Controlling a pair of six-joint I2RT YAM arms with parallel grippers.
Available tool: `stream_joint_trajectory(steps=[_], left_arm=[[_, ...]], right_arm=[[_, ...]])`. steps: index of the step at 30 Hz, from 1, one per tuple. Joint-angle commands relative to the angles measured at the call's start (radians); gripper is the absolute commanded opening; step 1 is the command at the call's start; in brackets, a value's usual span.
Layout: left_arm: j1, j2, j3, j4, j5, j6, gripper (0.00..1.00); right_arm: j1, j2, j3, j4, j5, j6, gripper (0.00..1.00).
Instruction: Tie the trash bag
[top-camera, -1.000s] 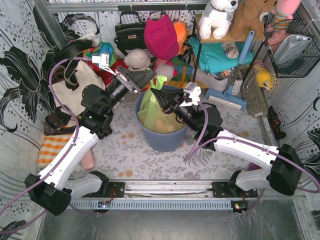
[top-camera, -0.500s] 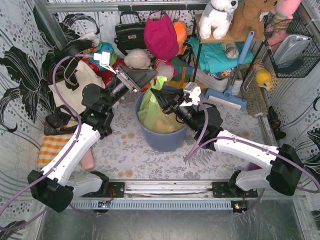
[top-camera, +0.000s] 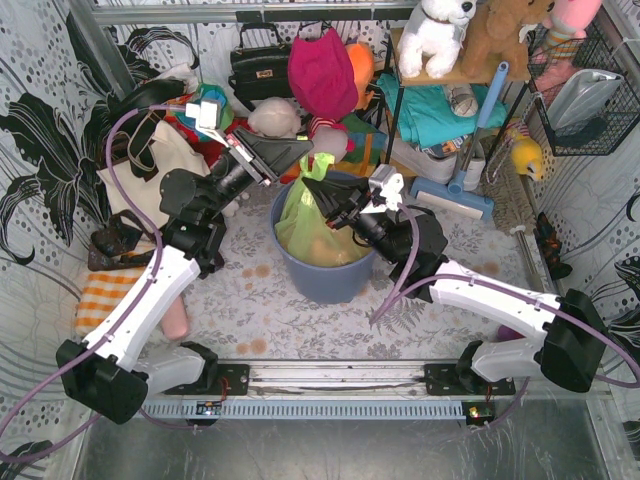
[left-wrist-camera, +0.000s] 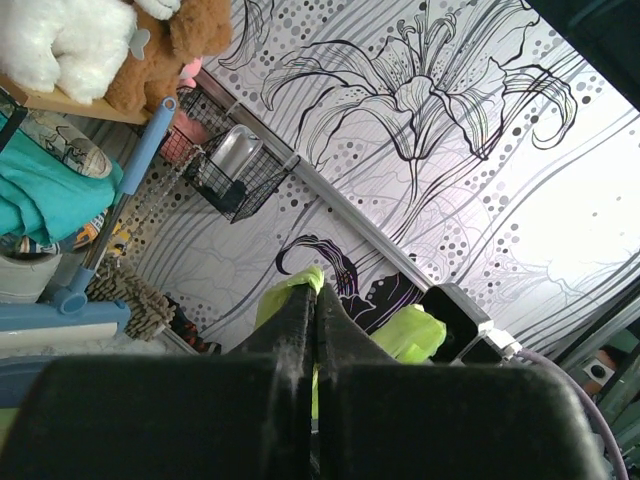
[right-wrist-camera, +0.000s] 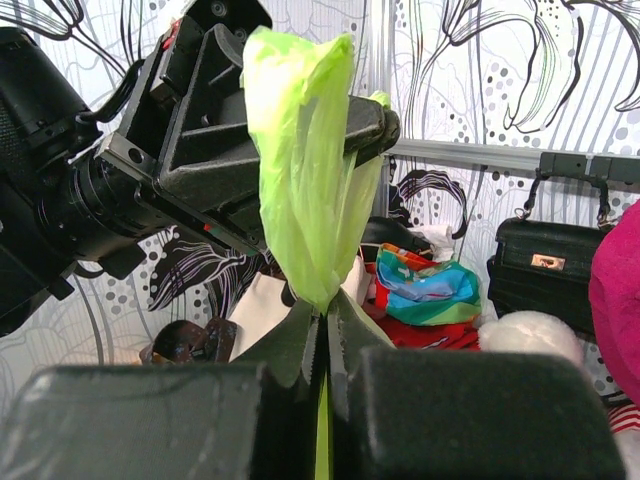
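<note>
The worktop (top-camera: 250, 300) carries the bin (top-camera: 325, 275) at its middle, and both of my arms reach in over it, one from the left and one from the right. The bag (top-camera: 300, 225) sits inside the bin, its body slumped to the bin's left side. Its top is gathered into a narrow tail that rises above the far rim.

The change is at the left end effector (top-camera: 306, 151). A second ago its jaws stand partly apart beside that tail, then wider, and now they are pressed together. In the left wrist view the fingers meet with no gap and green film shows on either side of the tips, so I read this as a pinch on the upper end of the tail. The arm has also shifted slightly toward the far side.

The right end effector (right-wrist-camera: 322, 306) has not changed. It stays fully closed on the tail lower down, and in its wrist view the film fans upward out of its tips toward the left fingers.

I judge that the tail is now held at two points, which is what a knot needs. No loop or knot is formed yet. The film is thin, so a hard pull apart could tear it or slip it out.
</note>
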Motion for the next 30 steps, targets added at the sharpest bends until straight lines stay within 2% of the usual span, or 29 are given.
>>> stream_joint_trajectory(steps=[1,3,6,9,11,14,18,21,25,30], left_arm=[[0.007,-0.027,0.013,0.032,-0.002,0.022,0.0],[0.006,-0.033,0.007,0.029,-0.006,0.027,0.0],[0.007,-0.041,0.01,0.005,-0.014,0.044,0.0],[0.007,-0.046,0.01,-0.003,-0.017,0.052,0.0],[0.007,-0.046,0.012,-0.003,-0.012,0.052,0.0],[0.009,-0.046,0.011,-0.003,-0.012,0.049,0.0],[0.008,-0.044,0.01,-0.004,-0.012,0.048,0.0],[0.008,-0.042,0.009,-0.003,-0.01,0.045,0.0],[0.008,-0.041,0.005,0.005,-0.01,0.036,0.0],[0.008,-0.039,0.001,0.017,-0.008,0.027,0.0]], right_arm=[[-0.003,-0.05,-0.005,0.002,-0.017,0.024,0.02],[-0.002,-0.07,-0.005,-0.029,-0.016,0.023,0.19],[-0.001,-0.106,-0.012,-0.065,-0.017,0.014,0.35],[-0.003,-0.142,-0.019,-0.09,-0.01,0.007,0.47],[-0.003,-0.154,-0.012,-0.105,-0.017,0.003,0.46],[0.0,-0.154,0.007,-0.105,-0.059,-0.001,0.33],[0.004,-0.141,0.031,-0.076,-0.127,-0.01,0.25],[0.011,-0.125,0.05,-0.063,-0.172,-0.02,0.26],[0.02,-0.09,0.09,-0.064,-0.236,-0.047,0.33],[0.03,-0.053,0.135,-0.085,-0.217,-0.104,0.37]])
